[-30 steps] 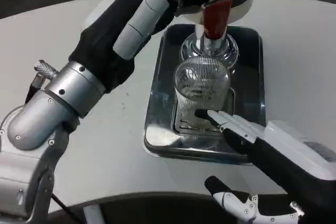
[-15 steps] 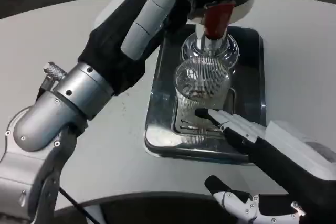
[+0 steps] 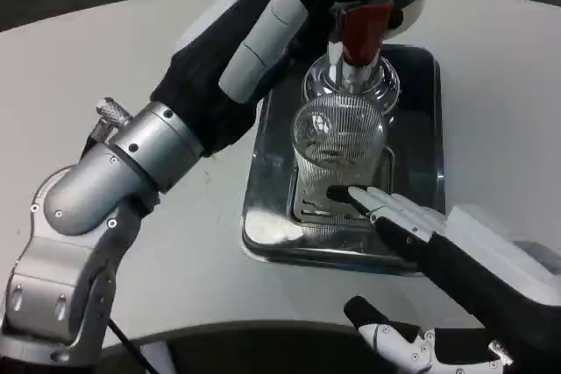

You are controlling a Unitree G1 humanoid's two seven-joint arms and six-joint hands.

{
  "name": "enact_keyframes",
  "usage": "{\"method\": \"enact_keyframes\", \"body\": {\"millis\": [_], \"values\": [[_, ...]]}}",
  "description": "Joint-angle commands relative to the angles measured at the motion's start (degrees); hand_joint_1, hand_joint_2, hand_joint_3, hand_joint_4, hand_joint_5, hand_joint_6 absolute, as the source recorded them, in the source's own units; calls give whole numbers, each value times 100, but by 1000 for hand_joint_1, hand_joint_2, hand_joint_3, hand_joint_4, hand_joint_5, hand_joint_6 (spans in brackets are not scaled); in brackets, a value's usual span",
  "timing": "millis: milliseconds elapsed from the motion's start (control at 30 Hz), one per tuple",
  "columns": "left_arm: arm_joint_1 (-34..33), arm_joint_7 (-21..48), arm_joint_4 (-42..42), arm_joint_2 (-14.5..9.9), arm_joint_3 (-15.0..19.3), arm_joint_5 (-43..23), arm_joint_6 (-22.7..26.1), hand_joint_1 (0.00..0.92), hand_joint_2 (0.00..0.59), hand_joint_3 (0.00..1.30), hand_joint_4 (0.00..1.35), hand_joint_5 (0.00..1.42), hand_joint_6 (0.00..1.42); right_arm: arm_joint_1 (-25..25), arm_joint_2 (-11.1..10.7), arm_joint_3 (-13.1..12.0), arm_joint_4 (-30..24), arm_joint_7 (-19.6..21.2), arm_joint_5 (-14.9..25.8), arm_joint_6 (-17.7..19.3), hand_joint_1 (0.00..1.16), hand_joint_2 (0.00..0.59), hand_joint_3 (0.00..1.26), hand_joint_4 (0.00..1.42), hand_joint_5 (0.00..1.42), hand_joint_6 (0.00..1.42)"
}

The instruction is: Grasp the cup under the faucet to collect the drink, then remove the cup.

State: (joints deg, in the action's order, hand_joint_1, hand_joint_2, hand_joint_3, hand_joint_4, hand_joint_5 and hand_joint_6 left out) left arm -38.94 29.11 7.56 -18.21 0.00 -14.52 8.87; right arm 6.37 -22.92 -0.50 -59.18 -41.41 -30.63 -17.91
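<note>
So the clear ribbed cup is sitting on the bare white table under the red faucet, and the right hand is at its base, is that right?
Not quite. In the head view the cup stands on the grate of a metal drip tray, not the bare table. It is under the red faucet, with the right hand at its base.

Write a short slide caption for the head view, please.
Left hand reaches to the red faucet lever while right hand is held open near the ribbed glass cup on the metal tray.

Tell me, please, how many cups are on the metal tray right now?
1. A clear ribbed cup stands on the metal tray under the red faucet, with the right hand at its base. The left hand could hide something behind it.
</note>
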Motion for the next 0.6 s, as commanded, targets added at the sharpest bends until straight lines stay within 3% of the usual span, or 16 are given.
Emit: {"method": "enact_keyframes", "body": {"millis": [33, 200, 333, 600], "values": [[-19, 185, -110, -74, -89, 103, -236, 0, 24, 216, 183, 300, 248, 106, 64, -58, -82, 44, 55, 135, 613, 479, 43, 0, 0, 0], [42, 210, -96, -159, -44, 180, -383, 0, 27, 250, 228, 324, 267, 116, 93, -85, -82, 36, 73, 167, 613, 479, 43, 0, 0, 0], [63, 241, -118, -298, -15, 285, -575, 0, 30, 352, 298, 374, 312, 118, 108, -85, -82, 39, 80, 188, 613, 479, 43, 0, 0, 0], [184, 410, -369, -626, 23, 566, -1400, 0, 27, 433, 356, 424, 354, 106, 171, -60, -82, 34, 50, 206, 613, 479, 43, 0, 0, 0]]}}
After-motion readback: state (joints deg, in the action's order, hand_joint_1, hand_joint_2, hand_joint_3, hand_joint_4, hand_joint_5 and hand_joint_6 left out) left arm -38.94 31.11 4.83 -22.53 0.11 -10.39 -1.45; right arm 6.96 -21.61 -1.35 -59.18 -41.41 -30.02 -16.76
